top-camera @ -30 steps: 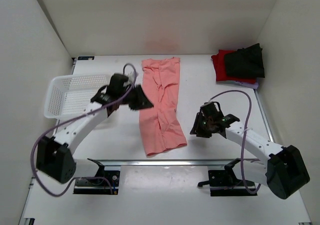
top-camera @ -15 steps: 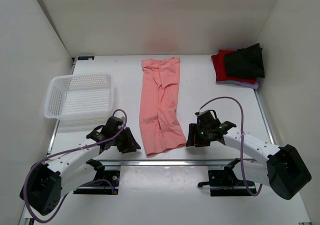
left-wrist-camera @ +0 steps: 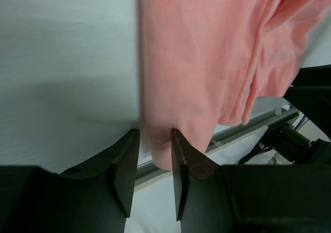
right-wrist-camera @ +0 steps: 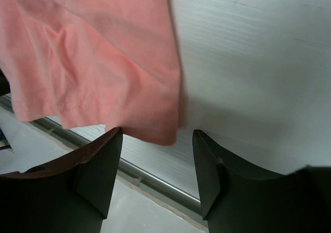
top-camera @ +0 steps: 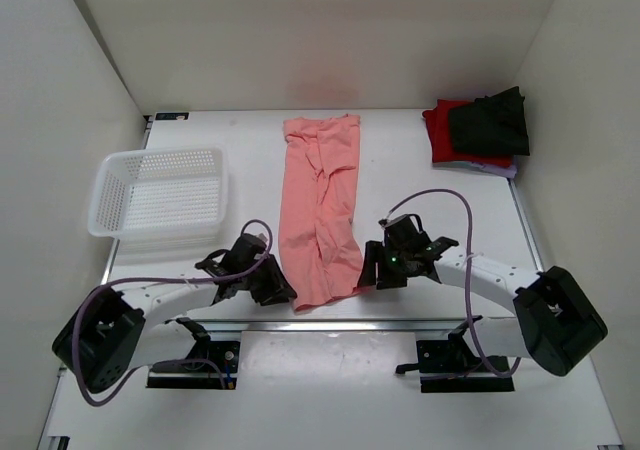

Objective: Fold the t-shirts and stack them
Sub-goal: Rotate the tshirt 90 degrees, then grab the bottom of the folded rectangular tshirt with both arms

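Note:
The salmon-pink t-shirt (top-camera: pixel 320 200) lies as a long narrow strip down the middle of the table, its near end by the front rail. My left gripper (top-camera: pixel 283 292) is at its near left corner. In the left wrist view (left-wrist-camera: pixel 155 134) the jaws stand narrow with that corner of the shirt (left-wrist-camera: pixel 207 52) between them, not yet pinched. My right gripper (top-camera: pixel 366 275) is at the near right corner. In the right wrist view (right-wrist-camera: pixel 156 134) it is open wide, with the shirt's corner (right-wrist-camera: pixel 93 52) just reaching between the fingertips. The folded red (top-camera: pixel 438 135), black (top-camera: pixel 488 125) and lavender (top-camera: pixel 506 170) shirts are stacked at the far right.
A white lattice basket (top-camera: pixel 160 190) stands at the left of the table. A metal rail (top-camera: pixel 330 323) runs along the near edge just on the near side of both grippers. White walls close in the left, back and right sides.
The left gripper came down and toward the near edge, and the right one moved slightly inward, to the shirt's near corners. The left arm swung from beside the basket to the near left corner and its jaws are now closing on cloth.

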Robot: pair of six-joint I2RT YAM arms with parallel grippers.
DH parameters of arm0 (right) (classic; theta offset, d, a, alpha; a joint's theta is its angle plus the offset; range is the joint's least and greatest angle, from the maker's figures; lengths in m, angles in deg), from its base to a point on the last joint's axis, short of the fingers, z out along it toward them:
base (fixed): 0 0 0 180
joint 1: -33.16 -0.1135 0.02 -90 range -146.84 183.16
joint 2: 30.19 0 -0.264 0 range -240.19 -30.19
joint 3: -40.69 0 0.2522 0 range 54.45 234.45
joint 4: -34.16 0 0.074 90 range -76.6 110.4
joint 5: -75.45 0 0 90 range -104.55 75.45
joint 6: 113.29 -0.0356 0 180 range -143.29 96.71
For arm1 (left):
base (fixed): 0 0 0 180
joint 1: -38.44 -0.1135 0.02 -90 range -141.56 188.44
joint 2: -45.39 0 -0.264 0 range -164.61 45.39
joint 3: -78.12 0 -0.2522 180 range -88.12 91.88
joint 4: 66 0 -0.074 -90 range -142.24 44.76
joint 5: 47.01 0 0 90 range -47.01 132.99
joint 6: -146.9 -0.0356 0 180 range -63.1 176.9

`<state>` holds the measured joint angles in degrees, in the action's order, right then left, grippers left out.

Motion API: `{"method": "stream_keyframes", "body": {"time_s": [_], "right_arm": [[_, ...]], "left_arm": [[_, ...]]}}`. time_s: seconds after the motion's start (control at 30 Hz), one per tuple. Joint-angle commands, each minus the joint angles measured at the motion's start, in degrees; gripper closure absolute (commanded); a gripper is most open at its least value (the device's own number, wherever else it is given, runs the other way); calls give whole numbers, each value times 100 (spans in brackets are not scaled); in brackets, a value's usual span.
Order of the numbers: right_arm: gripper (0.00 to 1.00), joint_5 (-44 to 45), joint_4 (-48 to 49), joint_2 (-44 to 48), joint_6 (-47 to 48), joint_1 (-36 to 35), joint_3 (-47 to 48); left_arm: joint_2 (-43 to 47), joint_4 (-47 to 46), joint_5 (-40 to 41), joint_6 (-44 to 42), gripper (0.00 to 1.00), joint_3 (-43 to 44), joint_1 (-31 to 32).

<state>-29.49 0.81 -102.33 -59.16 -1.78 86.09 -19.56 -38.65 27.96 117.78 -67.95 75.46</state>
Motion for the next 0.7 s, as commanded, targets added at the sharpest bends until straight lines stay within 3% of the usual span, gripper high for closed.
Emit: {"method": "stream_keyframes", "body": {"time_s": [0.0, 0.07, 0.1, 0.13, 0.17, 0.2, 0.23, 0.47, 0.67], "right_arm": [[45, -26, 289, -274, -103, -136, 26], [45, -70, 325, -370, -104, -162, 36], [46, -149, 394, -458, -112, -136, 70], [55, -245, 369, -607, -60, -110, 79], [77, -281, 403, -661, -42, -153, 88], [87, -273, 325, -687, -42, -188, 79], [100, -273, 264, -661, -51, -258, 53], [100, -352, -553, 426, -656, -1005, -597], [99, -738, -1062, 1114, -816, -1103, -686]], "left_arm": [[-342, -444, 211, 90, 58, 321, 235], [-545, -436, 219, 108, 61, 365, 315], [-676, -349, 272, 91, 68, 435, 367], [-738, -348, 220, 82, 84, 445, 368], [-782, -269, 272, 38, 92, 488, 403], [-783, -199, 263, 12, 100, 506, 377], [-713, -146, 255, -50, 100, 506, 377], [-370, 995, -97, -770, 100, 524, 280], [-246, 1243, -545, -929, 100, 690, 219]]}}
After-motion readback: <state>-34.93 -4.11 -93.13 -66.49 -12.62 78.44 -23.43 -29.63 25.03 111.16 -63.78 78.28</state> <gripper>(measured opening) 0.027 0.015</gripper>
